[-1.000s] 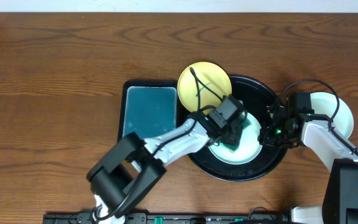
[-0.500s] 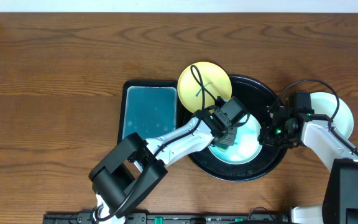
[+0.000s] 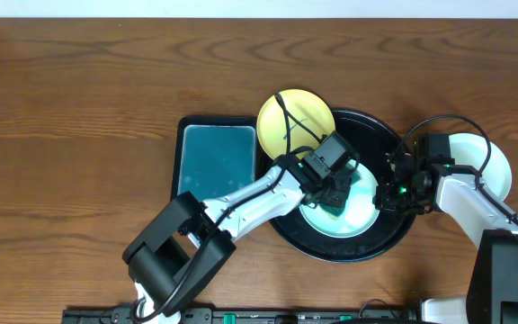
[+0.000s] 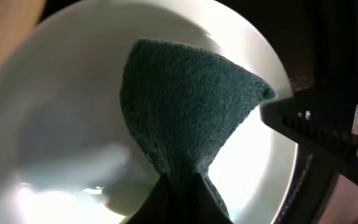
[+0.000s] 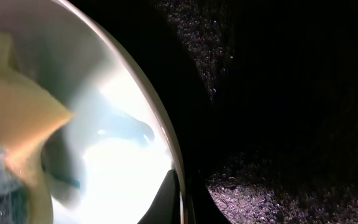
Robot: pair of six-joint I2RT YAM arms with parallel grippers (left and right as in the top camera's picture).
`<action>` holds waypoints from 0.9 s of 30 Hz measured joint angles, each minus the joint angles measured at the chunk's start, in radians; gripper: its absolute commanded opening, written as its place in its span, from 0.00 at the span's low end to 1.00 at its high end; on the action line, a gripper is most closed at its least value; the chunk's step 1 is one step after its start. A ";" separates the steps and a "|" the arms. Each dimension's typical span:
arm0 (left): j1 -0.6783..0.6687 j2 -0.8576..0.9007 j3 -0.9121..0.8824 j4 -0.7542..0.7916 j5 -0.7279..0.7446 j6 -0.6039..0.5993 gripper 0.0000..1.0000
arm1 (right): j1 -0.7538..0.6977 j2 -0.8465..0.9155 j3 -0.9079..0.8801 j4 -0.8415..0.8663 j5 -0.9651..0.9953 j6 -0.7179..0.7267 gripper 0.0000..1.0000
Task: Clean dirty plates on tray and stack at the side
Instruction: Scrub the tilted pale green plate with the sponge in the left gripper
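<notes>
**Left gripper** [image 3: 335, 196]: jaws narrow, pinching the gathered end of a dark teal sponge [image 4: 185, 118]. The sponge fans out from the fingers. Its coarse face is turned away from the floor of the mint-white plate [image 4: 61, 106].

**Mint-white plate:** round, shallow, glossy and pale, with a raised rim. The left wrist view shows a wet sheen and bright glare on the floor. The right wrist view shows one blue-green smear [image 5: 129, 129] on the inner slope near the rim.

**Right gripper** [image 3: 390, 194]: jaws narrow, clamped on the right-hand rim of the same plate.

**Tray** [image 3: 380, 238]: large, round and black, with a raised rim. The mint-white plate lies inside it, toward the near side.

**Second mint-white plate** [image 3: 497, 166]: on the table [image 3: 79, 108] just right of the tray, partly hidden by the right arm. Its visible surface is plain white.

**Sponge tray** [image 3: 216, 162]: rectangular, teal inside a dark border, just left of the tray.

**Yellow plate** [image 3: 313, 112]: pale yellow, with a blue-green smear. It sits at the far left of the tray, overlapping the rim. A black cable crosses it.
</notes>
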 measured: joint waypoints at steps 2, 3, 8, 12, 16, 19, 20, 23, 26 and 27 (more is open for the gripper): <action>-0.010 0.000 0.000 0.000 0.000 -0.004 0.07 | 0.000 0.000 0.000 0.000 0.000 0.000 0.01; -0.017 0.000 0.000 0.003 0.000 -0.006 0.07 | 0.000 0.000 0.000 0.000 0.000 0.000 0.01; -0.059 0.011 0.000 0.039 0.000 -0.006 0.08 | 0.000 0.000 0.000 0.000 0.000 0.000 0.01; -0.082 0.046 0.000 0.039 -0.017 -0.006 0.08 | 0.000 0.000 0.000 0.000 0.000 0.000 0.01; -0.081 0.056 0.021 -0.003 -0.078 -0.007 0.08 | 0.000 0.000 0.000 0.000 0.000 0.000 0.01; -0.071 0.056 0.031 -0.041 -0.137 -0.006 0.07 | 0.000 0.000 0.000 0.000 0.000 0.000 0.01; -0.061 0.056 0.034 -0.051 -0.154 -0.006 0.07 | 0.000 0.000 0.000 -0.001 0.000 0.000 0.01; -0.023 0.055 0.039 -0.082 -0.185 -0.006 0.07 | 0.000 0.000 0.000 -0.001 -0.001 0.000 0.01; 0.017 0.046 0.043 -0.123 -0.214 -0.005 0.07 | 0.000 0.000 0.000 -0.001 -0.001 0.000 0.01; 0.024 0.042 0.043 -0.130 -0.217 -0.002 0.08 | 0.000 0.000 0.000 -0.001 -0.001 0.000 0.01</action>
